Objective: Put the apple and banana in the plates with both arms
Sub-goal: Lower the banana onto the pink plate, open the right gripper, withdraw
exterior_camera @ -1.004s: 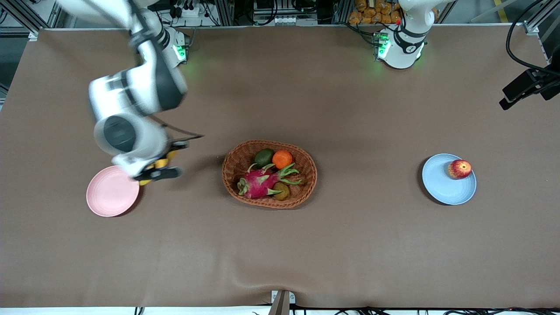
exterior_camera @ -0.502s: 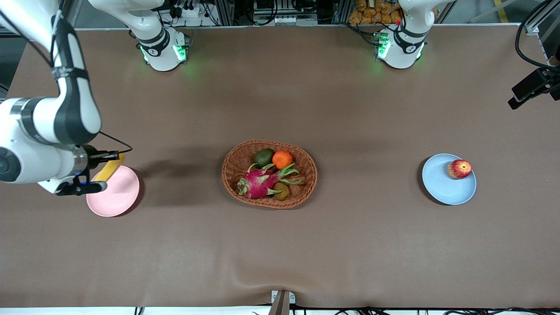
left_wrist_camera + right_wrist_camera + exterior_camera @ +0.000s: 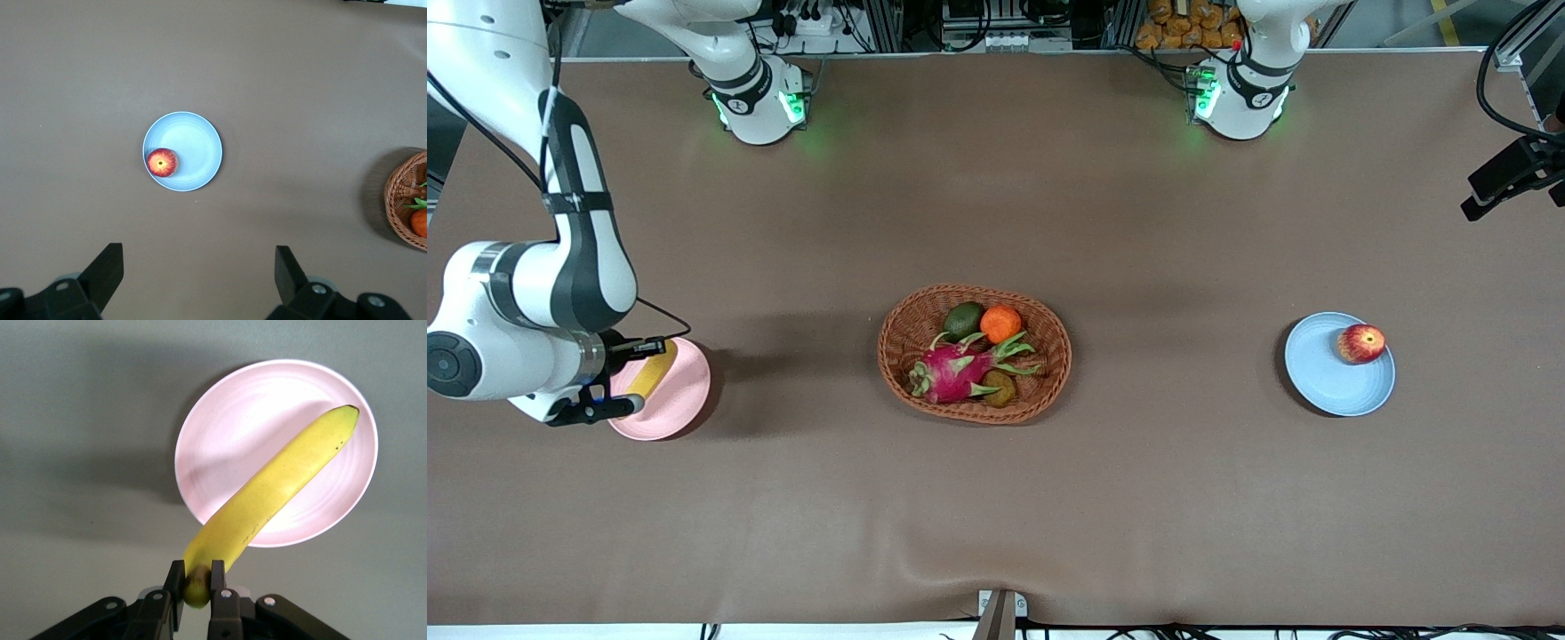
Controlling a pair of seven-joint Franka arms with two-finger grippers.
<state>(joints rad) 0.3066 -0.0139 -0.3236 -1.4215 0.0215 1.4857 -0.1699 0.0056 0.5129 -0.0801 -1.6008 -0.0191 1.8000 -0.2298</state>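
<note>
My right gripper [image 3: 197,577] is shut on the stem end of the yellow banana [image 3: 287,477]. The fruit hangs tilted over the pale pink plate [image 3: 227,447], its dark tip above the rim. In the front view the banana [image 3: 649,373] shows above that pink plate [image 3: 685,396] at the right arm's end of the table. The red apple [image 3: 1361,343] lies on the light blue plate [image 3: 1325,382], close to its rim. High above the table, my left gripper [image 3: 199,257] stands open and empty, with the blue plate [image 3: 197,143] and apple [image 3: 162,162] well below it.
An oval wicker basket [image 3: 1060,356] sits mid-table between the two plates. It holds a pink dragon fruit [image 3: 953,372], an orange [image 3: 1000,323] and a dark green fruit [image 3: 963,320]. Brown cloth covers the whole table.
The right arm swung toward its own end of the table, carrying the banana over the pink plate and lower. The apple and the basket stayed put.
</note>
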